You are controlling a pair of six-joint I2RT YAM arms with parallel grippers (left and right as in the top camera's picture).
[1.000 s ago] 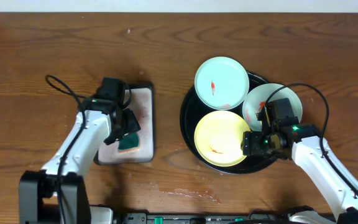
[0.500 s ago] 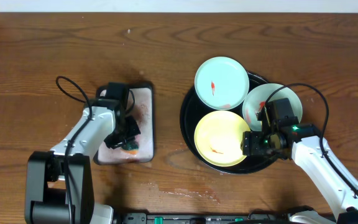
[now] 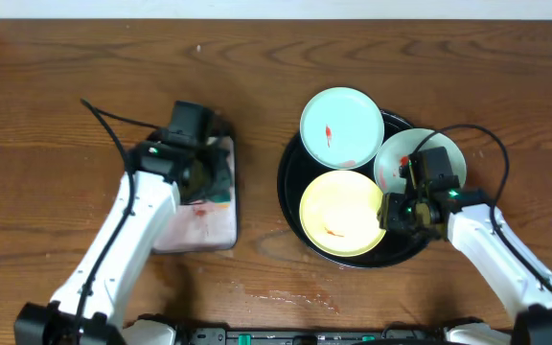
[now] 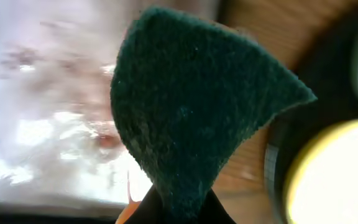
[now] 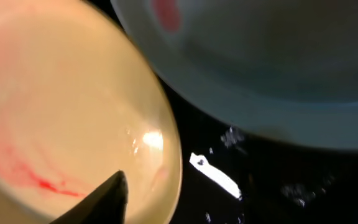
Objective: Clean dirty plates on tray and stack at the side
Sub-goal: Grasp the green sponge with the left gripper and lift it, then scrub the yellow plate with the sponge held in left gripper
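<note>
Starting at your left, the left gripper (image 3: pixel 209 180) is pinched tight on the dark green scouring sponge (image 4: pixel 191 106), which hangs over the right edge of the small rectangular silver tray (image 3: pixel 199 230), itself streaked with reddish residue. You look to be at the opening of the cleaning step: the sponge is in hand but not yet on a plate. The next move, as I judge it, is to carry it rightward across the bare strip of brown wooden table (image 3: pixel 257 211) and bring it down flat on a plate that is held steady. Further right, the large round black tray (image 3: pixel 285 192) holds all three plates. The pale yellow round plate (image 3: pixel 338 213) sits nearest you, with a faint orange-red smear in its bowl. The far mint-blue plate (image 3: pixel 341 125) overhangs the tray's top rim and carries red streaks. The right-hand mint-blue plate (image 3: pixel 394 161) is also smeared, and it overlaps the yellow plate's edge. Your right gripper (image 3: pixel 394 213) sits at the yellow plate's right rim; one fingertip (image 5: pixel 107 196) lies over that rim, but the jaws are still closing and not yet clamped on it.
</note>
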